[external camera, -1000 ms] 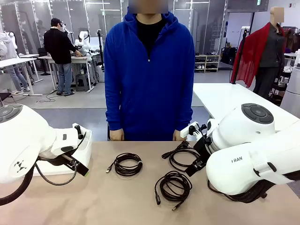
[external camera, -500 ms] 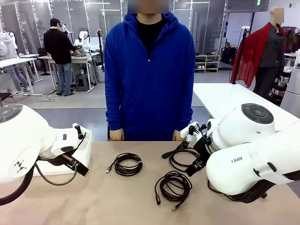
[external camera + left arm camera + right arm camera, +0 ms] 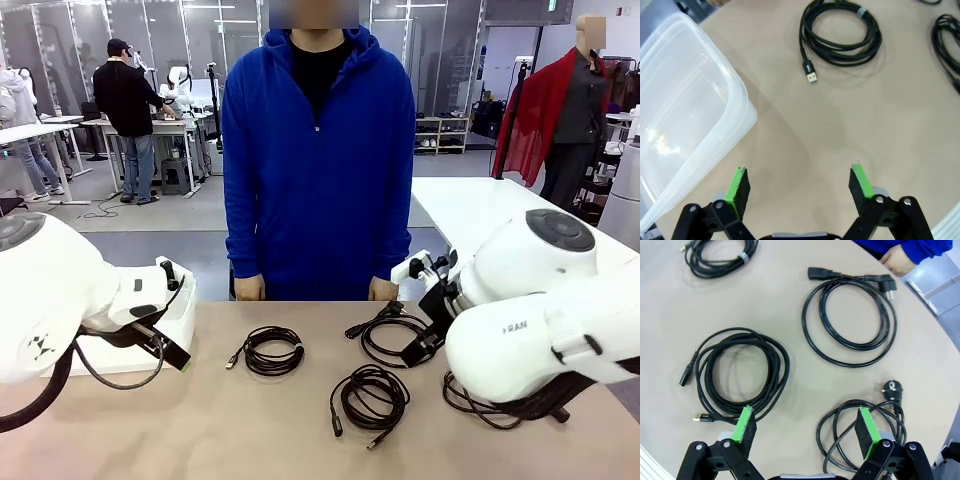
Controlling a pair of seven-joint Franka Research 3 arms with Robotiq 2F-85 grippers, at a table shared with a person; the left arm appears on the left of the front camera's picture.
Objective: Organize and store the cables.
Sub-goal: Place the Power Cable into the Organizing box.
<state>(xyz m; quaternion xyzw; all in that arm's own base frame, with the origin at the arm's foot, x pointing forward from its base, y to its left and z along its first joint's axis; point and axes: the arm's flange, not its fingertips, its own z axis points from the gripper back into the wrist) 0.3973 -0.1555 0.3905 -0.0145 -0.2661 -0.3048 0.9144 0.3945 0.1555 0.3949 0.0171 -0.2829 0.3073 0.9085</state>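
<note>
- The left gripper (image 3: 800,181) is spread wide and empty over the bare beige table top (image 3: 805,125), with a translucent plastic storage bin (image 3: 690,110) just beside it.
- A tight black USB cable coil (image 3: 807,27) lies ahead of that gripper, well apart, its gold plug pointing back toward the fingers.
- The right gripper (image 3: 804,426) is also wide and empty, hanging between a thin black coiled cable (image 3: 781,367) and a loose black cord with a round plug (image 3: 840,410).
- A thicker black power-cord loop (image 3: 812,325) lies farther ahead, near the person's hand (image 3: 897,260).
- The left arm looks about as near the USB coil and the bin as before.
</note>
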